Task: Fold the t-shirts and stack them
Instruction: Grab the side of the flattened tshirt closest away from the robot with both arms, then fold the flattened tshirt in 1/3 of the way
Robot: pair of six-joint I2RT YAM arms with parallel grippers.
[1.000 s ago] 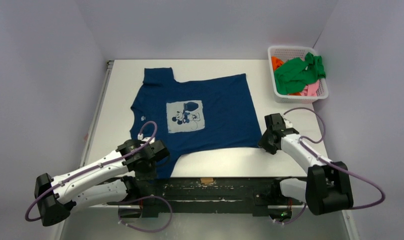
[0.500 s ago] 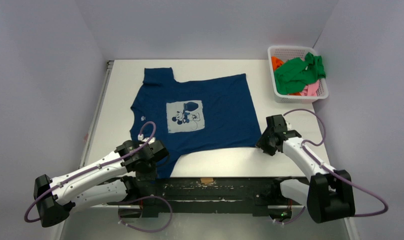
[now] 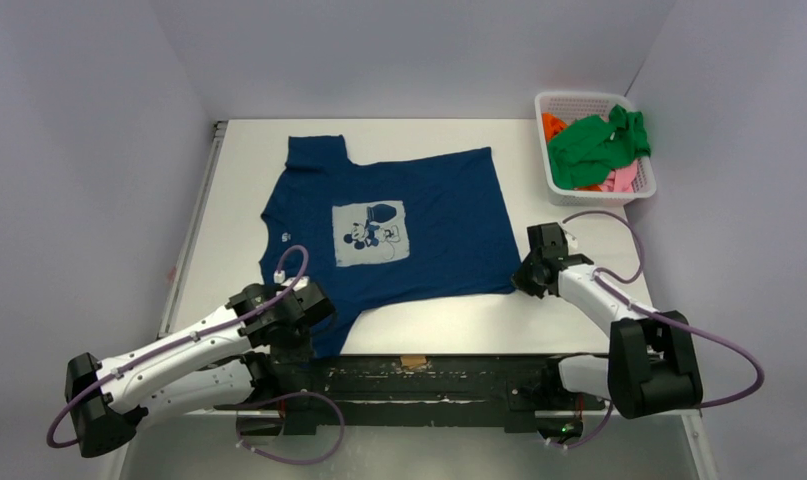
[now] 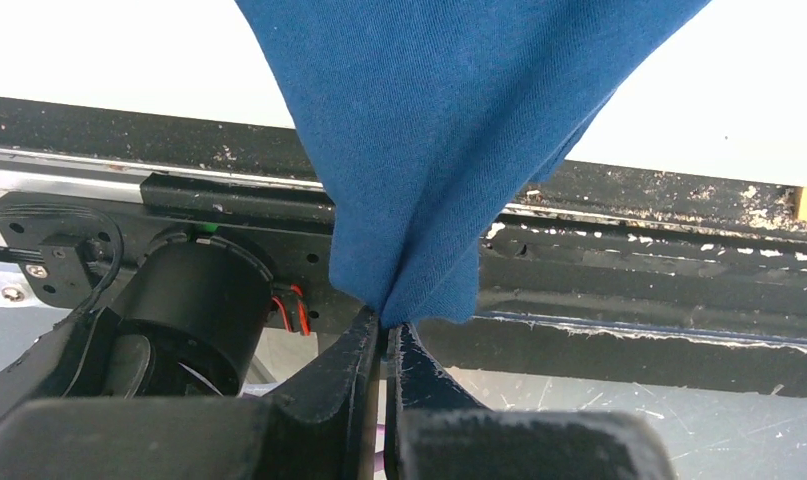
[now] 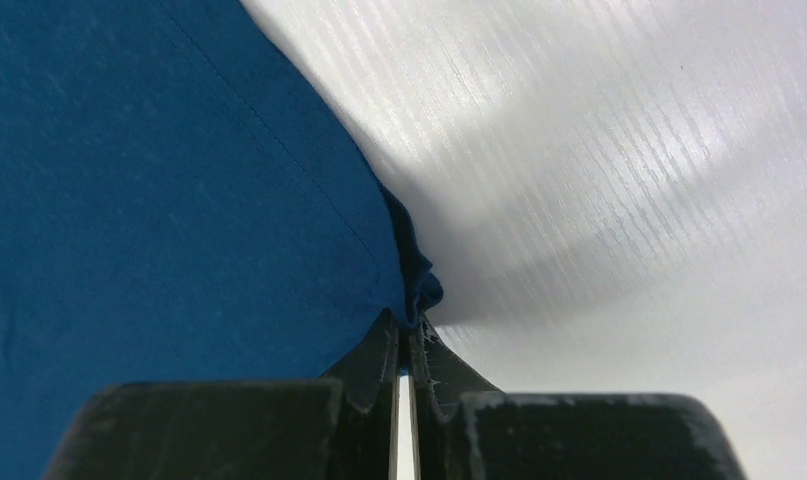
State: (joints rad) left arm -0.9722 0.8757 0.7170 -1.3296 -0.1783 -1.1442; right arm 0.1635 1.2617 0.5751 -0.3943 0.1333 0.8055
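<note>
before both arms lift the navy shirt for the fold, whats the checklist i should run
1. Left jaws shut on the navy t-shirt: ok, its near-left corner is pinched at the tips in the left wrist view.
2. Right jaws shut on the shirt: ok, the near-right corner is bunched between the tips.
3. Depth of both grips: shallow, the cloth is caught only at the fingertips in each.
4. Shirt spread out on the table, print up: ok.
5. Cloth free of the black rail at the near edge: cannot tell, it hangs in front of it.
6. Basket apart from the right arm: ok.
</note>
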